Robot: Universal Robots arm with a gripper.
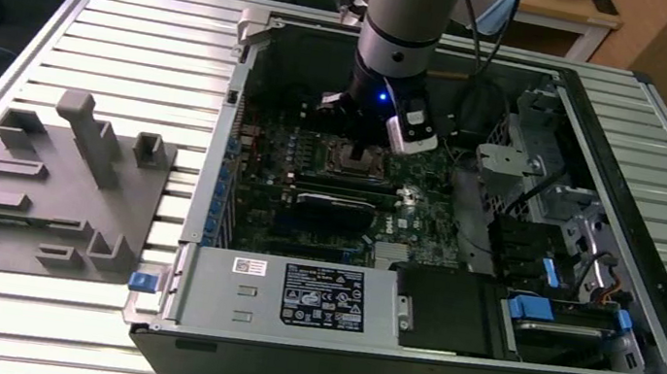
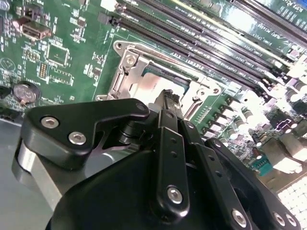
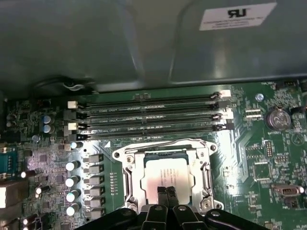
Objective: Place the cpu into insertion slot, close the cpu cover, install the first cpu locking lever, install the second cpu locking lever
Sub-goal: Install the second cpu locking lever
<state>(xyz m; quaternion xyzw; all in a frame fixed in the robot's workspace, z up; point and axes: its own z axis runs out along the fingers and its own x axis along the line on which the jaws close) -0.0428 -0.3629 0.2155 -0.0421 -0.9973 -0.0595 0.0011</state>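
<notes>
- Gripper (image 3: 167,190) is down inside the PC case (image 1: 651,163), its jaws pressed together, tips right at the socket's edge; nothing pinched as far as I can see.
- CPU (image 3: 168,170) lies flat in the socket, grey top showing, in both wrist views.
- Cover (image 3: 204,175) frames the cpu; looks down around it, window showing the chip. Can't tell if fully seated or latched.
- Levers: thin metal along the socket sides, too fine to tell if hooked.
- Risk, my guess: tips sit v. close to the cpu top, so a skewed push could scrape it or shift the chip in the socket.
- Risk: if the cover isn't flat, pressing a lever could bind it or bend socket pins.
- Risk: RAM slots (image 3: 148,117) sit just beside the socket, and caps (image 3: 72,179) too; a sideways slip could hit them.
- Case also holds the PSU (image 1: 292,294) near the front and a drive bay w/ blue tabs (image 1: 532,308) on the exterior view's right.
- Grey fixture (image 1: 52,187) sits on the table (image 1: 134,22), exterior view's left, slots look vacant.
</notes>
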